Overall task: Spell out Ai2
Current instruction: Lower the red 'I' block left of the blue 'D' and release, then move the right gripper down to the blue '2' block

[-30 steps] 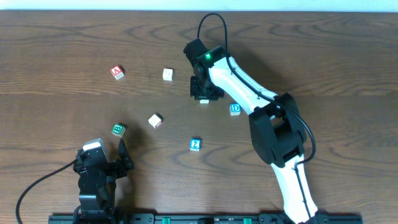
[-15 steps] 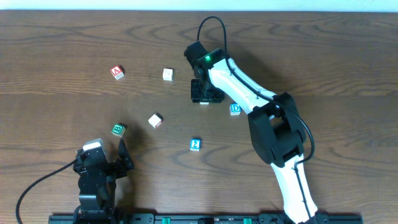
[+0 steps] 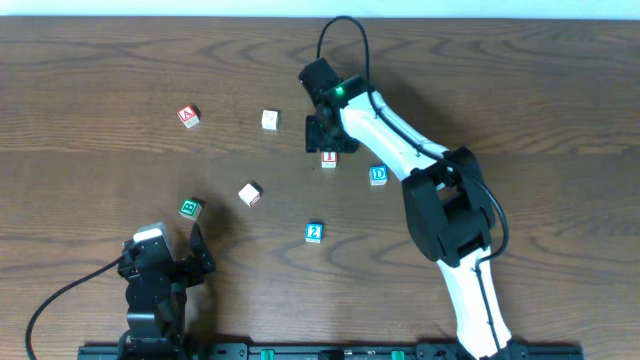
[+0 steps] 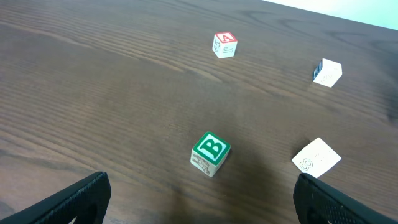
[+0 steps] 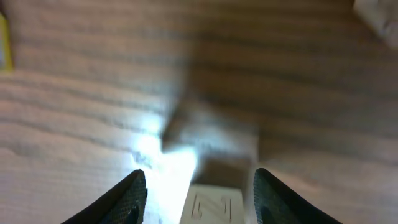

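The red "A" block [image 3: 187, 116] lies far left; it also shows in the left wrist view [image 4: 224, 45]. The red "I" block [image 3: 328, 158] lies on the table just in front of my right gripper [image 3: 325, 135]. In the right wrist view the gripper [image 5: 202, 196] is open, and the block [image 5: 214, 206] sits low between the fingers with gaps on both sides. The blue "2" block [image 3: 314, 232] lies near the middle front. My left gripper [image 3: 165, 265] is open and empty at the front left; its fingertips [image 4: 199, 208] frame the wrist view.
A green "B" block [image 3: 191, 208] [image 4: 210, 153] lies ahead of the left gripper. A blue "D" block [image 3: 378, 175] lies right of the "I" block. One white block [image 3: 270, 120] [image 4: 328, 72] lies far centre, and another white block [image 3: 249, 193] [image 4: 316, 156] lies left of centre.
My right gripper has drawn back toward the far side, uncovering the "I" block, which stays on the table. The left arm has not moved.
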Available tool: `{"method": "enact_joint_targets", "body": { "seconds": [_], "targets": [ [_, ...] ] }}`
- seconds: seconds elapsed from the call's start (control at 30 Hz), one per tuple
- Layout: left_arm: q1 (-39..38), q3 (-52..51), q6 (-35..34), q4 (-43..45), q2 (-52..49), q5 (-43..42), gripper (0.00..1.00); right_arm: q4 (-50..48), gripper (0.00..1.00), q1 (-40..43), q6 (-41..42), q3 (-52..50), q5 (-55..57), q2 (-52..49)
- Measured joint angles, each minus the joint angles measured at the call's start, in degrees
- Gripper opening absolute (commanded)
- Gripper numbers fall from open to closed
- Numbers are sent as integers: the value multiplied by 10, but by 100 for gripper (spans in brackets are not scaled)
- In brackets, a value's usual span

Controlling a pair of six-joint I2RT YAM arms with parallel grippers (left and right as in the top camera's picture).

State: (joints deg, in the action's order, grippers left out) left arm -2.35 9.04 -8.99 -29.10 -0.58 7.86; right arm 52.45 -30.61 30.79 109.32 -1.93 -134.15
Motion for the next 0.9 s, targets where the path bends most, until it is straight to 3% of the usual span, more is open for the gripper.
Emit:
{"method": "enact_joint_targets", "body": {
  "seconds": [0.13, 0.23, 0.33, 0.37, 0.7, 0.9],
  "targets": [
    [0, 0, 0, 0, 0, 0, 95, -26, 56, 16, -3, 0, 0, 0],
    [0, 0, 0, 0, 0, 0, 95, -47, 51, 26, -5, 0, 0, 0],
    [0, 0, 0, 0, 0, 0, 95, -56, 8, 34, -19, 0, 0, 0],
    [0, 0, 0, 0, 0, 0, 95, -56, 1, 35, -23, 0, 1, 0],
    [0, 0, 0, 0, 0, 0, 95, 14, 1, 35, -60, 86, 27, 4],
    [0, 0, 0, 0, 0, 0, 95, 52, 1, 34, -64, 91, 40, 57]
  ]
}}
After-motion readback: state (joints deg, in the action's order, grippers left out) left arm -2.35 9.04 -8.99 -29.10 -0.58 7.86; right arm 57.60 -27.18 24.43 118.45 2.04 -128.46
